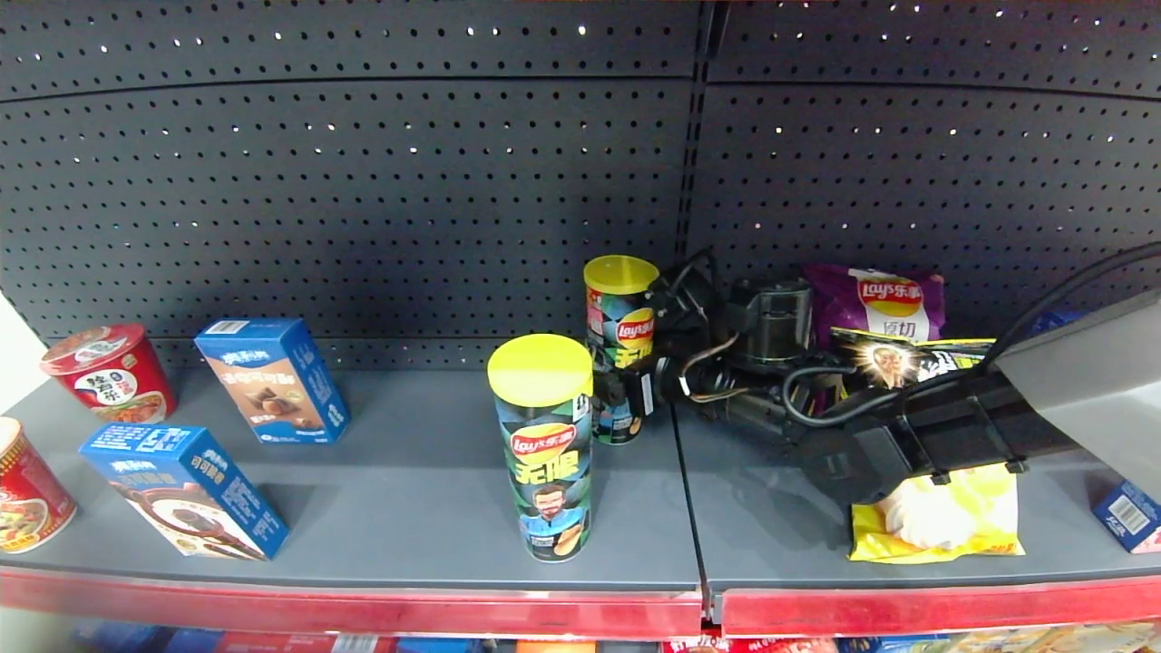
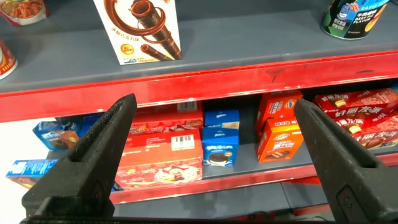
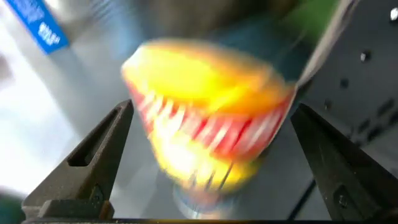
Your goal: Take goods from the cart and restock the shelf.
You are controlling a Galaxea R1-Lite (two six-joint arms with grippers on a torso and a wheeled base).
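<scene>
Two tall chip cans with yellow lids stand on the grey shelf (image 1: 408, 508): one near the front (image 1: 541, 444) and one farther back (image 1: 619, 345). My right arm reaches in from the right, and my right gripper (image 1: 635, 394) sits at the lower half of the rear can. In the right wrist view that can (image 3: 208, 118) is blurred between the spread fingers (image 3: 102, 162), so my right gripper (image 3: 212, 107) is open around it. My left gripper (image 2: 214, 104) is open with nothing between its fingers, below the shelf's red front edge (image 2: 249, 78).
Blue boxes (image 1: 272, 379) (image 1: 186, 490) and red noodle cups (image 1: 109, 372) stand at the left. Chip bags, purple (image 1: 875, 304) and yellow (image 1: 934, 521), lie at the right under my arm. A perforated back wall (image 1: 363, 181) closes the shelf. The lower shelf holds boxed cookies (image 2: 219, 146).
</scene>
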